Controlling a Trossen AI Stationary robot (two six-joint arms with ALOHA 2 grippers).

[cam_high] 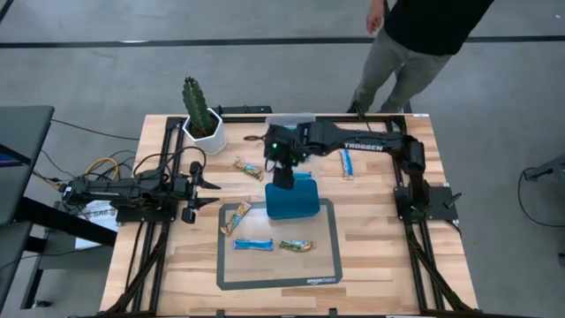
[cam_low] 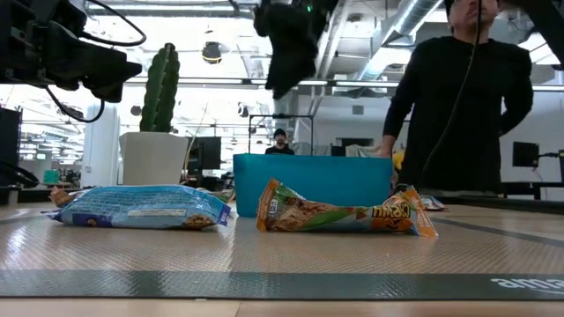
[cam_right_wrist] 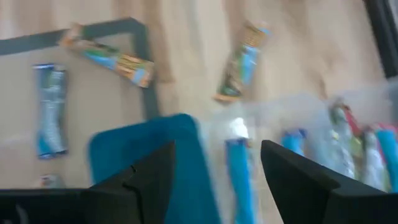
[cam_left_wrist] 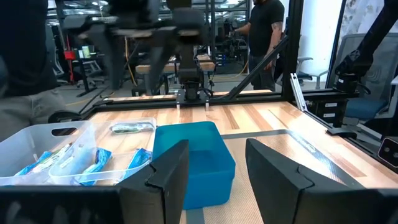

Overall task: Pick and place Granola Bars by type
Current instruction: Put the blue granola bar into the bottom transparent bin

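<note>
- High view: right gripper (cam_high: 281, 168) hung over the far edge of the teal bin (cam_high: 292, 200); left gripper (cam_high: 210, 193) waited at the table's (cam_high: 380, 256) left. On the grey mat (cam_high: 323, 265), a blue bar (cam_high: 252, 245) and a tan bar (cam_high: 297, 246) lay crosswise; more lay scattered.
- Low view: both wrappers looked crinkled and glossy.
- Left wrist: fingers partly open, empty; the clear box (cam_left_wrist: 37, 140) held blue bars.
- Right wrist: fingers wide apart, nothing held.
</note>
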